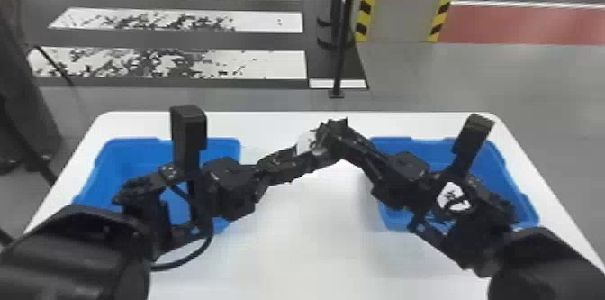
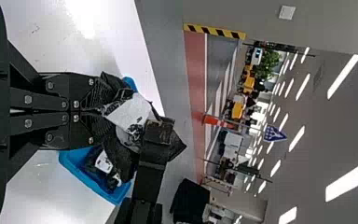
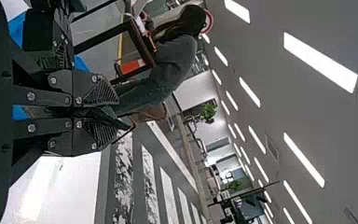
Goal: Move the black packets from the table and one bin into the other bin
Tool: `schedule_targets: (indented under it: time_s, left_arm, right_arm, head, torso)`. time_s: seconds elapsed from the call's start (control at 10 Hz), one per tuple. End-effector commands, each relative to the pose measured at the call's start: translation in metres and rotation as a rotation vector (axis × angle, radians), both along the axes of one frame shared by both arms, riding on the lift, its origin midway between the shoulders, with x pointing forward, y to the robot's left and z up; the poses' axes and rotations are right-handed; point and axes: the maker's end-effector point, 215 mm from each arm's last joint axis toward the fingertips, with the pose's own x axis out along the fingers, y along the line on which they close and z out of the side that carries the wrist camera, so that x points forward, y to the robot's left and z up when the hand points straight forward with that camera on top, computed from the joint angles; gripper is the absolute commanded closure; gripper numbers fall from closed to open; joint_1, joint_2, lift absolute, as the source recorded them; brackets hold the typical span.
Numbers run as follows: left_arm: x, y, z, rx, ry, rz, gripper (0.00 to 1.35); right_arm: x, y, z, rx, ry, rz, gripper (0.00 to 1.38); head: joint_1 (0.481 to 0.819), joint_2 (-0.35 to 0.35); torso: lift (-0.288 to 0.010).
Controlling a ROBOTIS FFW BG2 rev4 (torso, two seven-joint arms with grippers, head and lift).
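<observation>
A white table (image 1: 315, 240) carries two blue bins: the left bin (image 1: 106, 170) sits near the table's left edge, and the right bin (image 1: 497, 166) near its right edge. Both robot arms reach in from the near side and meet above the table's middle, between the bins and toward the far edge. There the left gripper (image 1: 309, 156) and the right gripper (image 1: 332, 136) come together at a black packet (image 1: 306, 141) with a white label, up off the tabletop.

In the left wrist view, the left gripper's (image 2: 101, 111) fingers are pressed together on the packet, pinching one end, and the crumpled rest of it spreads out past the tips. The right gripper is close against it there. In the right wrist view, the right gripper's (image 3: 114, 114) fingers are nearly together; whether any packet material is between their tips cannot be told for certain.

More black packets (image 2: 103, 164) with white labels lie inside the right bin.
</observation>
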Motion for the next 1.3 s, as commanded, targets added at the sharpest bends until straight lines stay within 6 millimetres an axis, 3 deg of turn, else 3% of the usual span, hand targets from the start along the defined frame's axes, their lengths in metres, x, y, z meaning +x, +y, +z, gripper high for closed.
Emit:
schedule_targets:
  time_s: [0.0, 0.2, 0.3, 0.4, 0.5, 0.8, 0.9, 1.1, 1.2]
  left_arm:
    - [0.000, 0.000, 0.002, -0.019, 0.001, 0.001, 1.10]
    - [0.000, 0.004, 0.001, -0.030, 0.002, 0.008, 0.23]
    - [0.003, 0.008, -0.005, -0.036, 0.004, 0.020, 0.07]
    - [0.003, 0.012, -0.011, -0.040, 0.010, 0.030, 0.13]
    - [0.003, 0.017, -0.012, -0.042, 0.007, 0.042, 0.15]
    - [0.005, 0.024, -0.009, -0.060, -0.012, 0.066, 0.15]
    - [0.005, 0.026, -0.009, -0.062, -0.013, 0.070, 0.15]
    - [0.005, 0.029, -0.011, -0.059, -0.011, 0.082, 0.15]
    - [0.006, 0.030, -0.010, -0.058, -0.013, 0.087, 0.15]
  right_arm:
    - [0.001, -0.002, 0.008, 0.012, -0.021, -0.007, 1.09]
    - [0.011, -0.024, 0.036, 0.026, -0.092, -0.056, 1.09]
    - [0.019, -0.044, 0.050, 0.023, -0.132, -0.100, 1.09]
    - [0.030, -0.074, 0.056, -0.008, -0.161, -0.163, 1.09]
    - [0.039, -0.114, 0.048, -0.064, -0.167, -0.244, 1.09]
    - [0.054, -0.254, -0.013, -0.207, -0.095, -0.498, 1.09]
    - [0.054, -0.282, -0.028, -0.255, -0.069, -0.544, 1.09]
    - [0.056, -0.294, -0.061, -0.288, 0.005, -0.550, 1.08]
    - [0.056, -0.293, -0.069, -0.272, 0.021, -0.548, 0.94]
  head:
    - [0.695, -0.036]
    - [0.695, -0.041]
    - [0.695, -0.050]
    - [0.695, -0.065]
    - [0.695, -0.078]
    - [0.695, -0.204]
    - [0.695, -0.232]
    - [0.695, -0.304]
    - [0.695, -0.310]
  torso:
    - [-0.110]
    - [-0.110]
    - [-0.110]
    - [-0.110]
    - [-0.110]
    - [-0.110]
    - [-0.110]
    - [-0.110]
    - [-0.110]
